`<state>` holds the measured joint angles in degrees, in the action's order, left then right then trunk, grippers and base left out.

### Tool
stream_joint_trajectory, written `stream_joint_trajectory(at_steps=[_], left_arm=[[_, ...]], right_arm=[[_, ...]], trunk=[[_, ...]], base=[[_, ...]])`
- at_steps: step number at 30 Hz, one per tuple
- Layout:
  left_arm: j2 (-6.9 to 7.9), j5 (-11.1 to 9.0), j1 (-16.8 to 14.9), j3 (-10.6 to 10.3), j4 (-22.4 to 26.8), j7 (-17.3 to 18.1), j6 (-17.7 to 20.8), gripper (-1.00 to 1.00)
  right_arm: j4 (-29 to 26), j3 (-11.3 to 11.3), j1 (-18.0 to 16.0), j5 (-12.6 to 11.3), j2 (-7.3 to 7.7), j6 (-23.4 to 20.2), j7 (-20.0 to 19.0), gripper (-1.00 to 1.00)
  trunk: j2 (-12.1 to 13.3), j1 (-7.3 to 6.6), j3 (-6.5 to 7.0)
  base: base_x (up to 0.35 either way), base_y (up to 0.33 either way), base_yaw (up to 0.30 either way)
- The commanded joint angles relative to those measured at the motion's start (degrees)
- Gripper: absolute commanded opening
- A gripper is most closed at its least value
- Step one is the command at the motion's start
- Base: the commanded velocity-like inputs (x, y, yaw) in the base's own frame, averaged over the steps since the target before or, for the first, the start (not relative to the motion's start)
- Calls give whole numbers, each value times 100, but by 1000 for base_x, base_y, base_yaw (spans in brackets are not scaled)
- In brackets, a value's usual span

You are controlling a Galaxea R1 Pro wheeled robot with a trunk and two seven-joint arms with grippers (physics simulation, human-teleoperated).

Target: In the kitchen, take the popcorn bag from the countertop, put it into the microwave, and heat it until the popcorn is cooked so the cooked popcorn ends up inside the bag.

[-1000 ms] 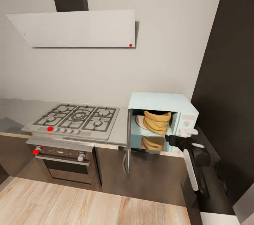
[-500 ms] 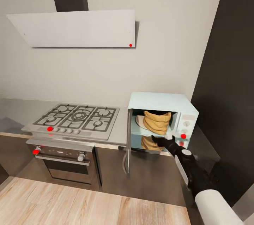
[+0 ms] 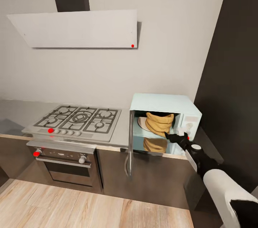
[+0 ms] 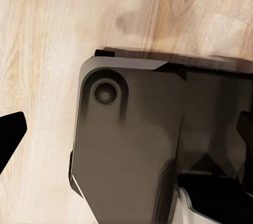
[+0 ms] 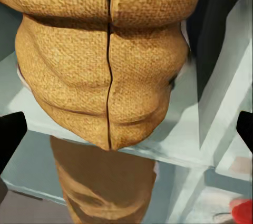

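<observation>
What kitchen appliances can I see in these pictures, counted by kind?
Microwave, pale blue, door open with the popcorn bag inside: 1
Gas hob on the countertop: 1
Built-in oven under the hob: 1
Extractor hood on the wall: 1
Total: 4 appliances

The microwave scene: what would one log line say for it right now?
popcorn bag: inside microwave | door: open | right gripper: open, at the opening

The grey steel countertop (image 3: 123, 133) bears the pale blue microwave (image 3: 163, 104) and a gas hob (image 3: 77, 120) beside it
</observation>
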<state>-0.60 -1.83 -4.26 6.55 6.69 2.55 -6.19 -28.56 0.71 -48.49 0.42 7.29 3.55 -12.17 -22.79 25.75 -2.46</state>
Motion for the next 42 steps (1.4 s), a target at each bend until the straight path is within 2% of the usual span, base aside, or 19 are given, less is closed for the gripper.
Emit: stream_joint_trajectory(at_steps=[1, 4, 9, 21, 42], left_arm=[[-2, -19, -5, 39, -6, 27, -16, 100], [-2, -19, -5, 39, -4, 27, -14, 100], [-2, -19, -5, 32, -1, 27, -14, 100], [-2, -10, -13, 22, -2, 27, -14, 100], [-2, -10, -14, 22, -1, 27, -14, 100]], right_arm=[[471, 8, -218, 9, 18, 238, 1, 100], [850, 8, -437, 11, 23, 461, 20, 100], [957, -7, -617, 15, 18, 517, 81, 100], [966, -79, -636, 30, -49, 524, 92, 100], [966, -98, -627, 37, -79, 524, 84, 100]], trunk=[[-13, 3, -13], [-13, 3, -13], [-13, 3, -13], [-13, 3, -13], [-13, 3, -13]], base=[[0, 0, 0], [0, 0, 0], [0, 0, 0], [83, 10, 0], [94, 37, 0]])
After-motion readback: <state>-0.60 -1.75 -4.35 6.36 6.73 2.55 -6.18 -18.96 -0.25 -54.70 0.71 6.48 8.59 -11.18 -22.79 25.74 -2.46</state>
